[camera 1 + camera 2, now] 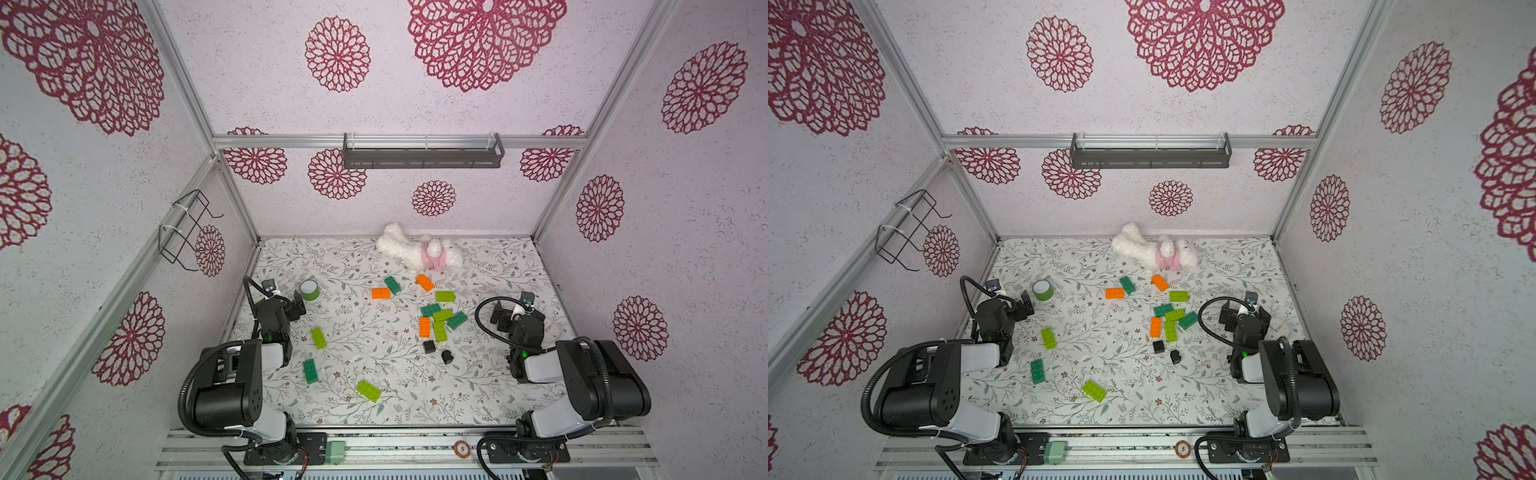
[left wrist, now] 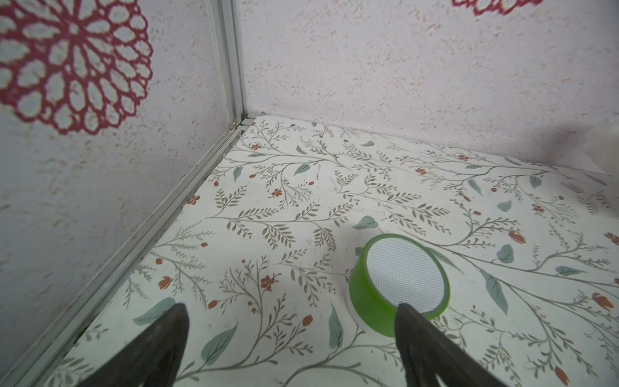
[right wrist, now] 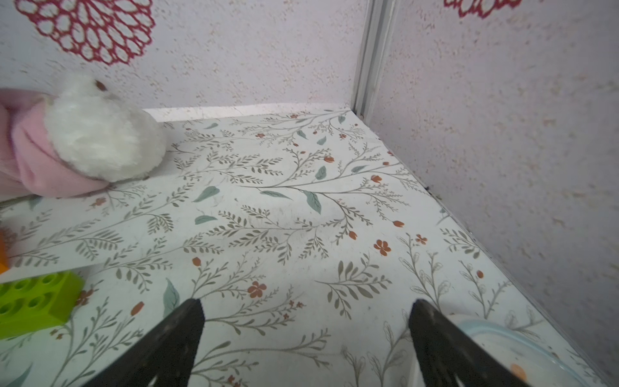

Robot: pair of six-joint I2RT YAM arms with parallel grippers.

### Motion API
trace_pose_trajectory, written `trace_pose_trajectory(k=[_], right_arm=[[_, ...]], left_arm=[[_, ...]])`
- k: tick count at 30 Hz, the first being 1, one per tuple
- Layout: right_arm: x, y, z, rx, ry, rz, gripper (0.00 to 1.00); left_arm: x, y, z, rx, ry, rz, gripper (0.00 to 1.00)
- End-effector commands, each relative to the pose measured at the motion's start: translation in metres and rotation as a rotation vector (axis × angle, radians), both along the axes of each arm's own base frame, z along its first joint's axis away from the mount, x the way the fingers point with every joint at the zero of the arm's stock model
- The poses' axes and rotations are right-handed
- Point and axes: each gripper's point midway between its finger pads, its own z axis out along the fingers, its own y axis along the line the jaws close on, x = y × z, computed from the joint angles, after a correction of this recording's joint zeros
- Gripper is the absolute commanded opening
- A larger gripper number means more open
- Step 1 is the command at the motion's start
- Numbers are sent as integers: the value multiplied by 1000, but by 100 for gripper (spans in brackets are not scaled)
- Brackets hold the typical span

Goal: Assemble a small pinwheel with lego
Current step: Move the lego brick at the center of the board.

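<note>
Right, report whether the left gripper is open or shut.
Open. The left gripper shows both fingers far apart in its wrist view, patterned table and part of a green round object between them.

Orange brick [image 3: 2,256] mostly off-frame

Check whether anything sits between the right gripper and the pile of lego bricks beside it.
Nothing visible does. Only bare mat separates the open right gripper from the nearest dark green brick; the plush toy lies farther back, off that line.
</note>
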Motion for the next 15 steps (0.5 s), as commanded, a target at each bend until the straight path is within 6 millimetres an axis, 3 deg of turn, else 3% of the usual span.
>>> trace_pose_trajectory(k=[1, 3, 5, 8, 10, 13, 15], right_arm=[[-1, -8, 72, -39, -112, -100, 99], [-16, -23, 109, 59, -218, -210, 99], [-34, -42, 127, 179, -257, -356, 99], [-49, -52, 132, 261, -254, -434, 99], [-68, -63, 123, 409, -294, -548, 99], [-70, -50, 137, 474, -314, -411, 99], [-69, -42, 139, 505, -242, -386, 99]], left_arm=[[-2, 23, 51, -11, -16, 150, 97], [-5, 28, 84, -66, -98, 218, 97], [-18, 32, 102, -195, -127, 340, 97], [-39, 20, 116, -316, -103, 443, 97], [-54, 10, 115, -415, -86, 470, 97], [-70, -16, 111, -604, 22, 352, 97], [-80, -39, 120, -652, 47, 231, 97]])
